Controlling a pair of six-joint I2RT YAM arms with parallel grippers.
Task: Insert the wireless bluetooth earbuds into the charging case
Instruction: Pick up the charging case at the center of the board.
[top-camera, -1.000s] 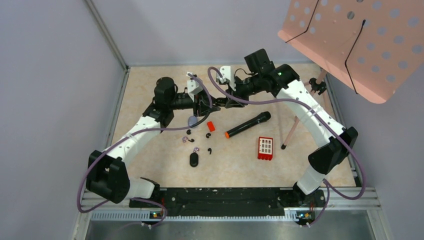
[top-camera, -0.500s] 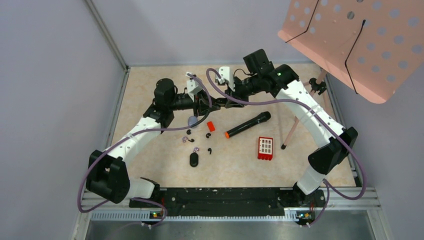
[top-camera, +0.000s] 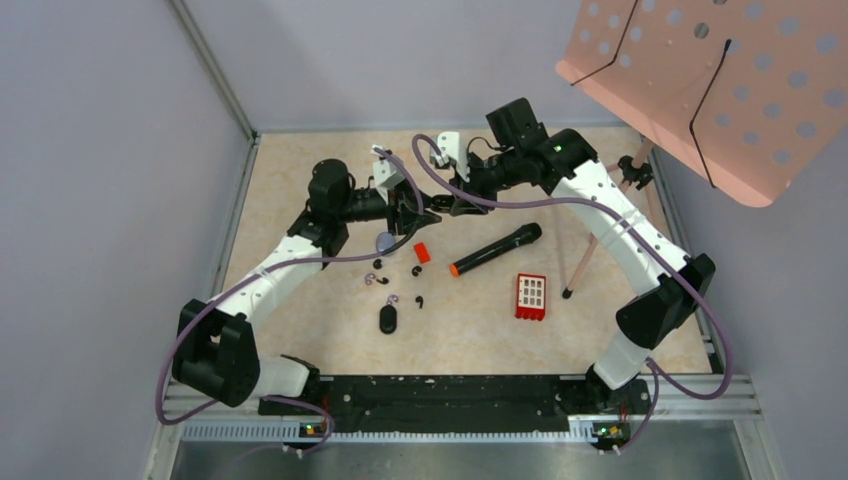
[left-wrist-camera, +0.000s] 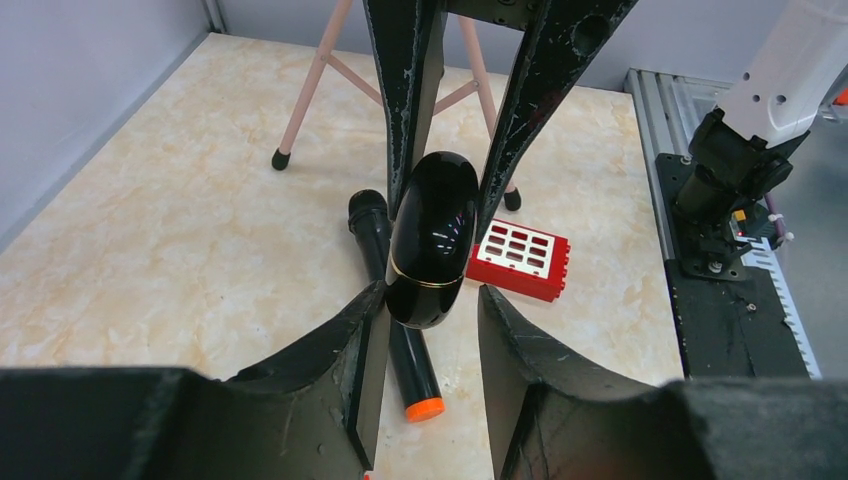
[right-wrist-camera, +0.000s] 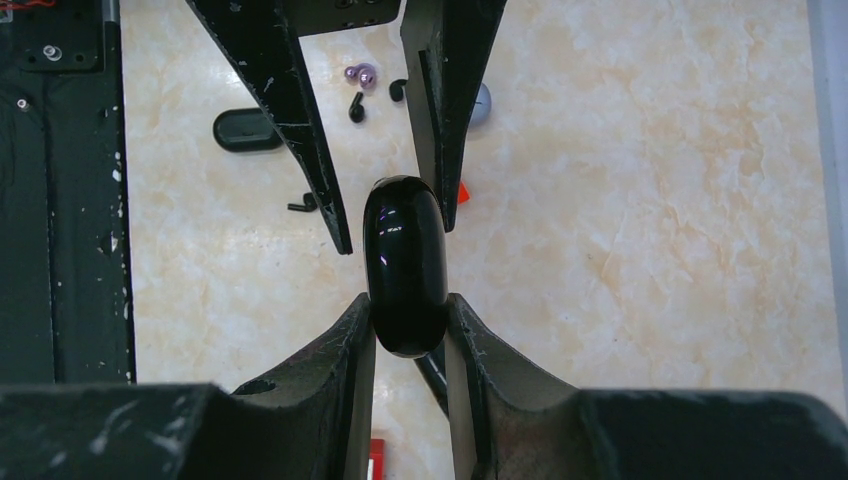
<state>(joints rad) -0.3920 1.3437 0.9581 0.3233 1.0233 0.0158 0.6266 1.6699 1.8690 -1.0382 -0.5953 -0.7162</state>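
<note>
Top view: both arms reach in over the bench (top-camera: 300, 170), left pincer (top-camera: 424, 212) & right pincer (top-camera: 456, 205) tip to tip; what sits btwn them is too small to tell here. Nearer the bases the earbuds (top-camera: 384, 281) lie loose on the marbled top. They're a scatter of tiny black bits, a couple w/ pale purple, near a black oval pod (top-camera: 388, 319), a grey disc (top-camera: 384, 241) & a small red block (top-camera: 422, 253). To the right lie a black mic (top-camera: 495, 249) w/ orange end & a red grid block (top-camera: 531, 296). The pink stand (top-camera: 720, 70) has its perforated plate overhanging the far right corner & its legs down beside the right arm. Left wrist view: the charging case (left-wrist-camera: 432, 240), glossy black oval w/ thin gold seam, lid shut, is up off the bench. The right pincer's two fingers (left-wrist-camera: 405, 110) come in from the top & clamp its far end. The left pincer's own fingers stand spread round the near end, one touching the case, the other apart w/ a gap, so it's open, not gripping. The mic lies right under the case, grid block just beside it, stand legs farther back. Right wrist view: the right pincer's fingers (right-wrist-camera: 362, 330) press both sides of the case, closed on it. The left pincer's fingers enter from the top, one against the case, one clear of it. On the bench beyond lie a purple-tipped bud, three black buds & the pod. The disc & a sliver of the small red block are partly hidden behind a finger.
</note>
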